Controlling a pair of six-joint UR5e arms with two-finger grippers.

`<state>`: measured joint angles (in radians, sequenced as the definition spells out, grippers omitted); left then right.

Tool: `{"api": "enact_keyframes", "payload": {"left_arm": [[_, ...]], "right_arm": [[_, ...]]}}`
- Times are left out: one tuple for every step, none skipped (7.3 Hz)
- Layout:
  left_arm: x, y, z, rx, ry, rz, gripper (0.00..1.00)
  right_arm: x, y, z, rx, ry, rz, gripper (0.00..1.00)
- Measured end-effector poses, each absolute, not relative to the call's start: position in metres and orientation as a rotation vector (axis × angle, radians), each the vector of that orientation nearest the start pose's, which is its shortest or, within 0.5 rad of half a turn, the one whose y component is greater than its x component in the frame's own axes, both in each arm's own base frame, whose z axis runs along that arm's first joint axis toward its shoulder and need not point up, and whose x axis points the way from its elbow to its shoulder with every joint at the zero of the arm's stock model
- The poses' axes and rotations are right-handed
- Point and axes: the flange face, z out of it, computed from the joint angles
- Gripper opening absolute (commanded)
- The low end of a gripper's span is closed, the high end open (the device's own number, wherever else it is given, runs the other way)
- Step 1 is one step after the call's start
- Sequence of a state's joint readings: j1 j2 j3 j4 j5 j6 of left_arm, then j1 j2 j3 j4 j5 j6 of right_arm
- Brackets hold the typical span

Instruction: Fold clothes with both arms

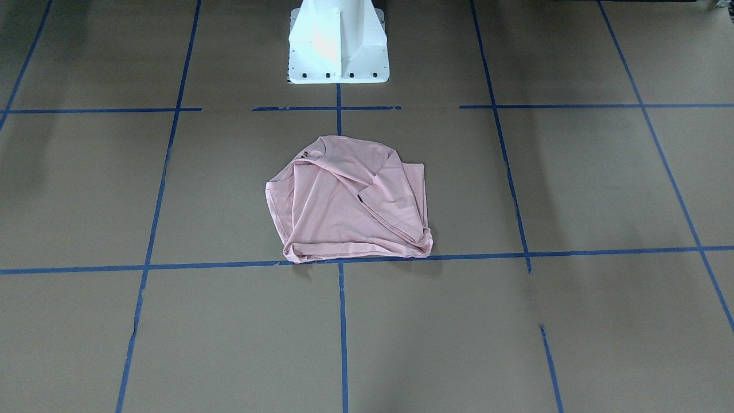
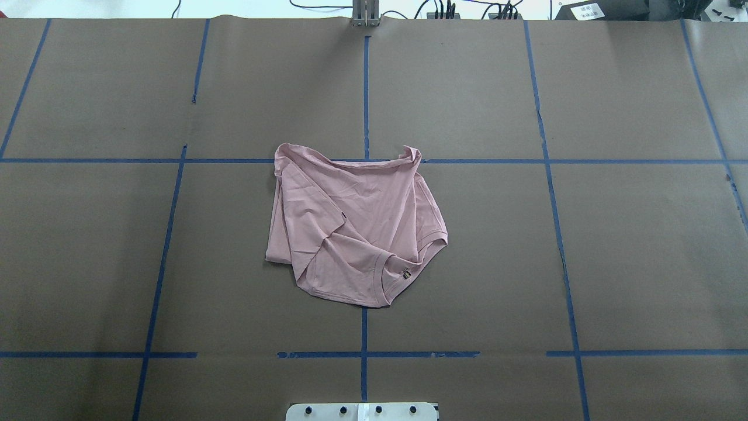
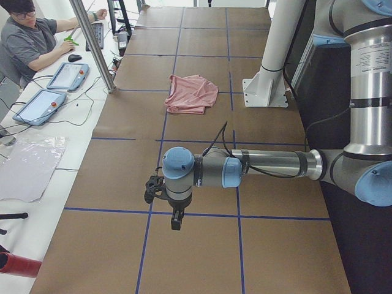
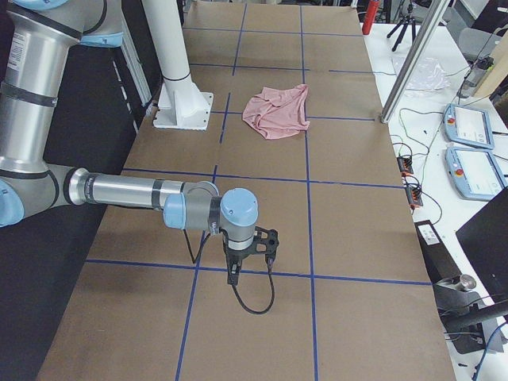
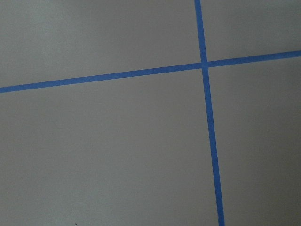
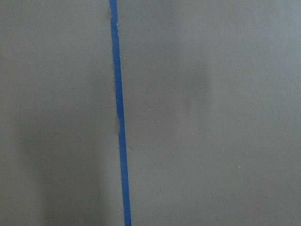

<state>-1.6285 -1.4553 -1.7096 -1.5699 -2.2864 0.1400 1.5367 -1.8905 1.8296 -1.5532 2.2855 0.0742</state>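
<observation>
Pink T-shirt (image 2: 356, 225) (crumpled) well apart from fingers (image 3: 176, 222).

silver-grey left arm (image 3: 275, 164) and right arm (image 4: 119, 190), light blue caps (image 3: 176, 164), black cables (image 4: 255, 306)

Pale pink T-shirt (image 2: 356, 228): crumpled, loosely folded over itself (ribbed neck showing), mid-desk. Left arm (image 3: 263, 164), right arm (image 4: 135, 192) low over opposite desk ends.

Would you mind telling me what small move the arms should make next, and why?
Probably bring both grippers in over the T-shirt. It lies crumpled and untouched in the middle of the table, while the left gripper and right gripper hang far from it, so neither can grasp it yet.
</observation>
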Motion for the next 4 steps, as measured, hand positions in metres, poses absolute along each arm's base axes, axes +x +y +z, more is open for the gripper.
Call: {"api": "enact_keyframes", "payload": {"left_arm": [[-0.0935, -0.4404, 0.6463, 0.101, 0.713, 0.09, 1.0], [-0.093, -0.4408, 0.6465, 0.103, 0.718, 0.092, 1.0], [-0.0924, -0.4408, 0.6489, 0.098, 0.724, 0.09, 1.0], [-0.0918, -0.441, 0.6488, 0.099, 0.728, 0.091, 1.0]], "right_arm": [[0.0559, -0.3562, 0.6691, -0.079, -0.713, 0.054, 1.0], [0.0556, -0.3582, 0.6666, -0.074, -0.717, 0.052, 1.0], [0.0553, -0.3615, 0.6643, -0.067, -0.719, 0.047, 1.0], [0.056, -0.3614, 0.6651, -0.065, -0.711, 0.043, 1.0]]}}
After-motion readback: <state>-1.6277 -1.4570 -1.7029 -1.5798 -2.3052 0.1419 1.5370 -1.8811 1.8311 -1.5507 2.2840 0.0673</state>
